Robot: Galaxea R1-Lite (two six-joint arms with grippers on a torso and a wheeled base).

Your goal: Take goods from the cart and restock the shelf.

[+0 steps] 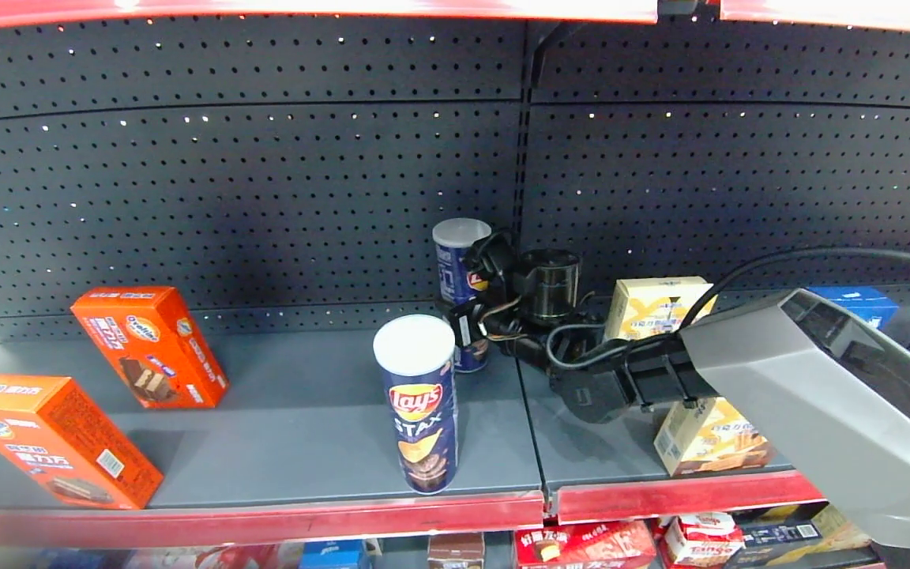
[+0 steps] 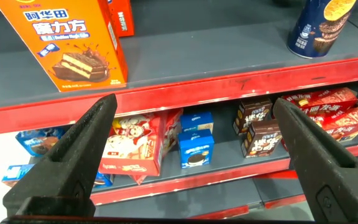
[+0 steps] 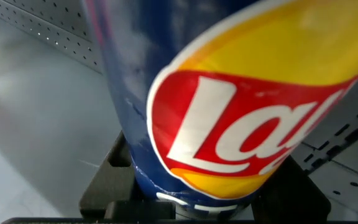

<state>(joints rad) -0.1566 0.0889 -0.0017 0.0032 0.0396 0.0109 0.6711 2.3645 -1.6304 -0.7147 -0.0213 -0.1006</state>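
Note:
A dark blue chips can with a grey lid (image 1: pixel 457 257) stands upright at the back of the grey shelf (image 1: pixel 297 411), close to the pegboard. My right gripper (image 1: pixel 472 322) is shut on its lower half. In the right wrist view the can (image 3: pixel 229 106) sits between the black fingers (image 3: pixel 107 180). A second chips can with a white lid (image 1: pixel 417 403) stands free near the shelf's front edge, also seen as the can (image 2: pixel 319 25) in the left wrist view. My left gripper (image 2: pixel 194 106) is open and holds nothing, in front of the red shelf lip (image 2: pixel 229 84).
Two orange cake boxes (image 1: pixel 147 344) (image 1: pixel 52 438) lie at the shelf's left. Yellow boxes (image 1: pixel 652 304) (image 1: pixel 708 438) stand right of my right gripper, blue boxes (image 1: pixel 858 300) farther right. The lower shelf holds blue cookie boxes (image 2: pixel 196 146) and brown boxes (image 2: pixel 260 127). Bare shelf lies between the orange boxes and the cans.

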